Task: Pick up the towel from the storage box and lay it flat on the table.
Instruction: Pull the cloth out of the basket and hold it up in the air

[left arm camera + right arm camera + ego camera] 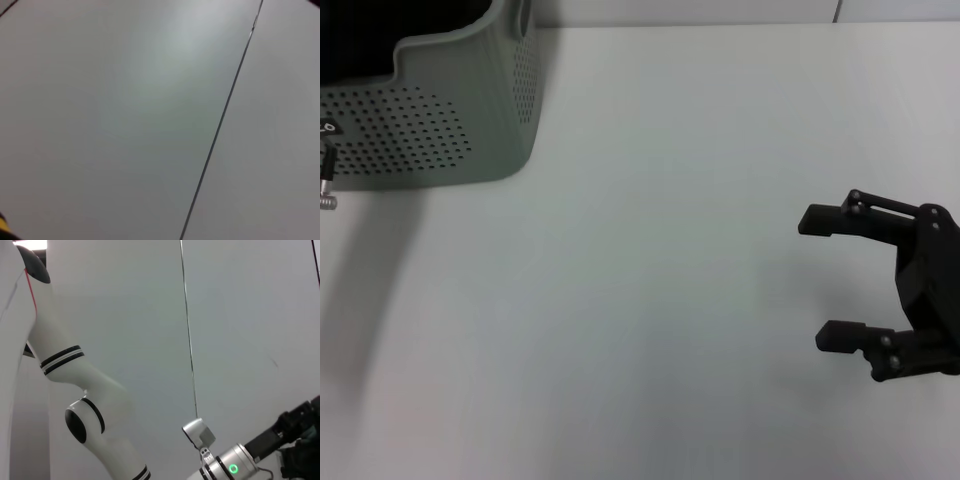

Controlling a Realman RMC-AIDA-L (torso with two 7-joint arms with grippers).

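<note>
The storage box [440, 120] stands at the far left of the white table [650, 250], and its dark inside shows no towel. The towel is hidden, except perhaps a small yellow sliver [2, 226] at the edge of the left wrist view; I cannot tell what it is. My right gripper [814, 278] hovers open and empty over the table's right side. Only a small dark part of my left gripper with a metal screw [328, 180] shows at the left edge, in front of the box. Its dark body also shows in the right wrist view [300, 440].
The left wrist view shows only a pale wall with a thin seam [220, 130]. The right wrist view shows my white left arm [85, 390] and its wrist with a green light [233, 469] against the wall.
</note>
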